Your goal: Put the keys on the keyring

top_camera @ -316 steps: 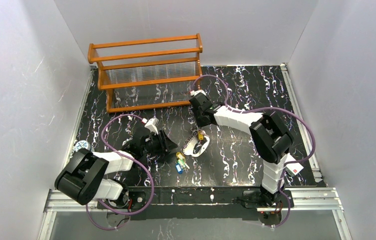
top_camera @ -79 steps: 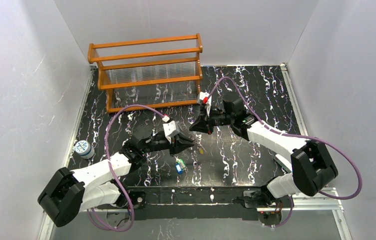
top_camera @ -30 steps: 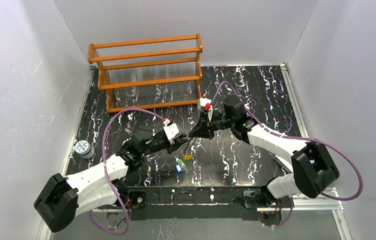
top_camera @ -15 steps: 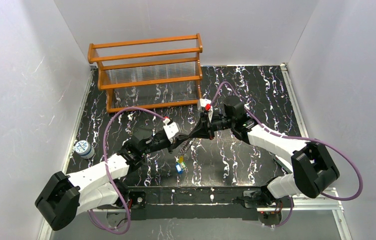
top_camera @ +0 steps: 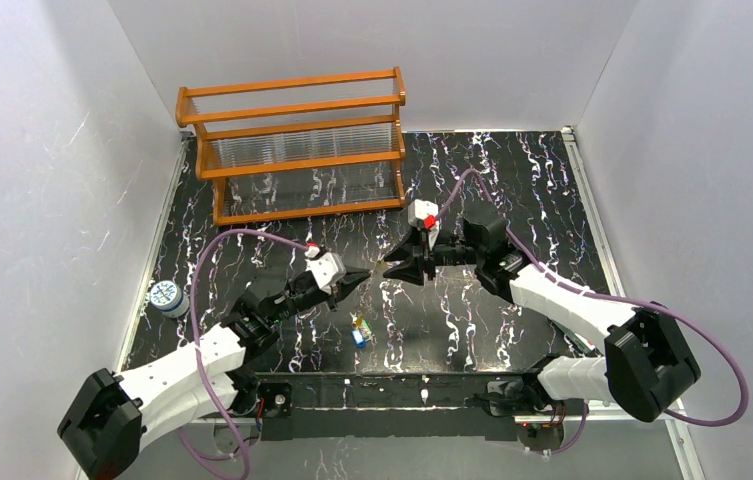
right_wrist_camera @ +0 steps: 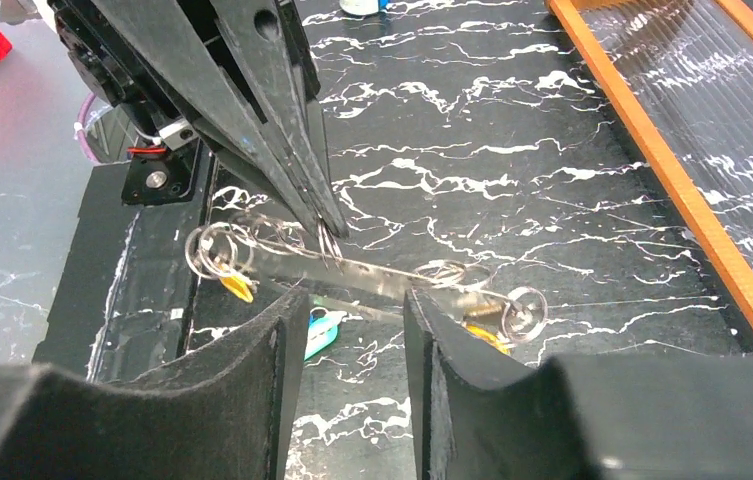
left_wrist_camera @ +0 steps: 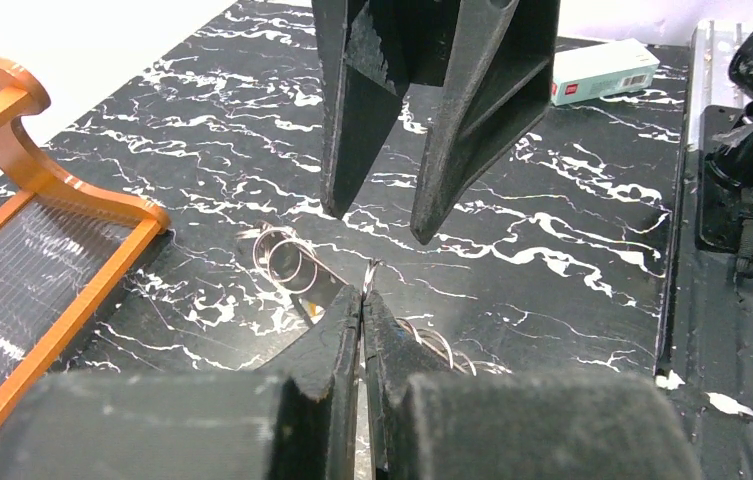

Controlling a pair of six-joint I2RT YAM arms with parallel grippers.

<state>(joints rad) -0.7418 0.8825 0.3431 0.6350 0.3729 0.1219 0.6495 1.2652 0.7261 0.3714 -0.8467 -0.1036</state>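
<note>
The keyring (right_wrist_camera: 392, 270) is a thin silvery wire hanging above the table, with small rings at both ends. My left gripper (left_wrist_camera: 363, 295) is shut on the wire near its middle, also seen in the right wrist view (right_wrist_camera: 330, 228). Yellow keys dangle from it, one at the left end (right_wrist_camera: 237, 288) and one at the right end (right_wrist_camera: 487, 335). My right gripper (right_wrist_camera: 357, 300) stands open just in front of the wire with nothing between its fingers. Blue and green keys (top_camera: 360, 328) lie on the table below.
An orange wooden rack (top_camera: 292, 150) stands at the back left. A small round tub (top_camera: 165, 297) sits near the left edge. A white box (left_wrist_camera: 597, 70) lies near the right arm's base. Both grippers (top_camera: 377, 272) face each other over the black marbled table (top_camera: 512, 190).
The right gripper has opened and drawn back to the right. The left gripper closed on the wire and now holds it alone, shifted slightly left.
</note>
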